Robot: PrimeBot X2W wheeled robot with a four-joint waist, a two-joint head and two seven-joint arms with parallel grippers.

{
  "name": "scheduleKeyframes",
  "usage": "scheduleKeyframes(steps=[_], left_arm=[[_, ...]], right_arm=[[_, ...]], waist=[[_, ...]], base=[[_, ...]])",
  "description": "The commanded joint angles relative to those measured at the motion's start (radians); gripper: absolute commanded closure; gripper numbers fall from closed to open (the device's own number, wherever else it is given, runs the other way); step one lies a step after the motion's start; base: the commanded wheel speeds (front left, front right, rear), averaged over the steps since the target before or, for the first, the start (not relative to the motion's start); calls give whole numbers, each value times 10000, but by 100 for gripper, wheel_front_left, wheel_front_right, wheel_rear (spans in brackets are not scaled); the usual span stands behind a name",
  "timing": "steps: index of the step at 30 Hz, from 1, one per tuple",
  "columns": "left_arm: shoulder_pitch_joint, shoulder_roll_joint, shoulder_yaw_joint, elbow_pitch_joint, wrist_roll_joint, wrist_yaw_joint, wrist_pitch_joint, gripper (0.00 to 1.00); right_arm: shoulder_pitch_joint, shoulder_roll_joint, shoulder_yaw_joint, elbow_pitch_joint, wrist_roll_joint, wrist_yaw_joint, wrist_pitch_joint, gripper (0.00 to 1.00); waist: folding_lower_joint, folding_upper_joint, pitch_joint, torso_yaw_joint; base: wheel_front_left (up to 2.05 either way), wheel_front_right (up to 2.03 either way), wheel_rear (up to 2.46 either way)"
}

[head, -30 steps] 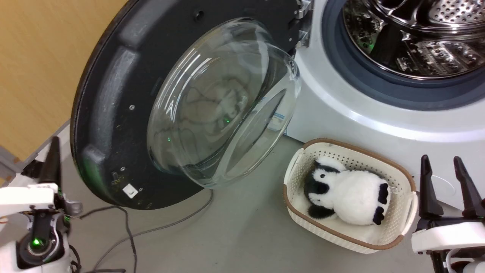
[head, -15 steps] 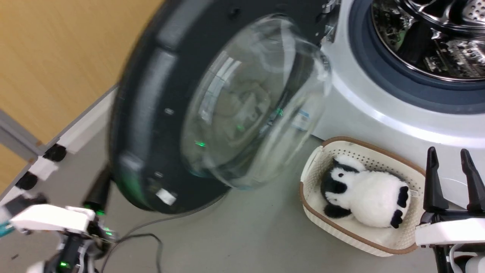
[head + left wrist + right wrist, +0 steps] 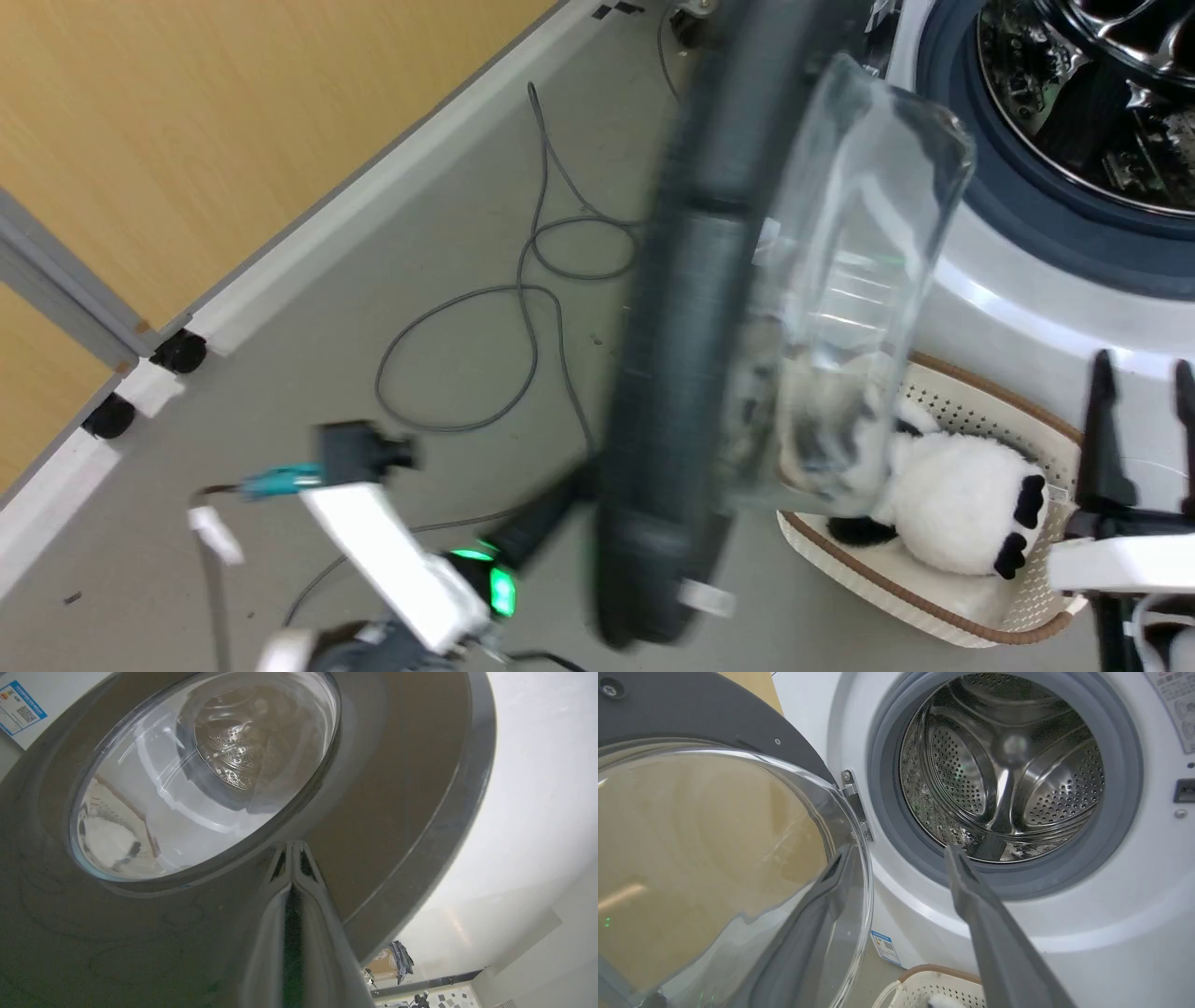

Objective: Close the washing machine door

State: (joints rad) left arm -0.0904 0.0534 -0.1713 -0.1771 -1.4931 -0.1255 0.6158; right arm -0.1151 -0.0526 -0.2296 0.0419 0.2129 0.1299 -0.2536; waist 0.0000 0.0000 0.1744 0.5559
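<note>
Since a hinged door needs only a shove from outside, we set our left gripper [image 3: 292,854] with its fingers pinched together and holding nothing. The pair makes one blunt tip that appears to rest against the glossy outer face of the washing machine door [image 3: 672,373], just under the window's rim. Loose grey cables [image 3: 523,299] lie on the floor to the left, apart from the arm. To the right of that tip the door stands roughly edge-on to our head, about halfway between wide open and shut, and well clear of the porthole. It is a broad black disc, blurred here, with a clear domed glass bowl [image 3: 859,280] bulging toward the washing machine [image 3: 1008,308] and its steel drum [image 3: 1004,774]. Below the bowl sits a cream basket [image 3: 990,406] with a black-and-white plush toy [image 3: 962,504], close to the door's path, we judge. Farthest right, our right gripper [image 3: 1144,420] hangs spread wide and empty, parked aside from the swing.
</note>
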Motion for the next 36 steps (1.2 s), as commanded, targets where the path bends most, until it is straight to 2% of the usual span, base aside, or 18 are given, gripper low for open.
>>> scheduleKeyframes(steps=[1,6,11,12,13,17,25,31,36], left_arm=[[-9,-15,-441,-57,70,-52,108,100],[-272,-21,-1646,8,-74,-52,-88,100],[-777,-28,-2517,330,-361,-52,-700,100],[-777,-28,-2517,330,-361,-52,-700,100],[-1005,-29,-2830,535,-610,-52,-1004,100],[-1469,-30,-3426,999,-993,-52,-1352,100],[-2067,-31,-4455,1894,-1278,-52,-2130,100],[-2081,-31,-4485,1700,-975,-52,-2704,100],[-2190,154,-3869,1067,-24,-52,-4162,100]], right_arm=[[76,24,-169,-59,58,8,-82,0],[192,24,-434,-136,113,8,-82,0],[48,24,-444,-94,140,8,-82,0],[48,24,-444,-94,140,8,-82,0],[-14,24,-405,-40,174,8,-82,0],[-81,24,-425,66,256,8,-82,0],[-51,24,-476,227,391,8,-82,0],[9,24,-392,246,619,8,-82,0],[83,24,-349,200,711,8,-82,0]], waist=[[0,0,-44,-43],[0,0,-13,-647],[0,0,136,-1577],[0,0,136,-1577],[0,0,169,-1986],[0,0,183,-2704],[0,0,38,-3509],[0,0,-118,-3678],[0,0,-278,-3687]], base=[[0,0,0],[0,0,0],[0,0,0],[0,0,0],[0,0,0],[0,0,0],[0,0,0],[0,0,0],[0,0,0]])
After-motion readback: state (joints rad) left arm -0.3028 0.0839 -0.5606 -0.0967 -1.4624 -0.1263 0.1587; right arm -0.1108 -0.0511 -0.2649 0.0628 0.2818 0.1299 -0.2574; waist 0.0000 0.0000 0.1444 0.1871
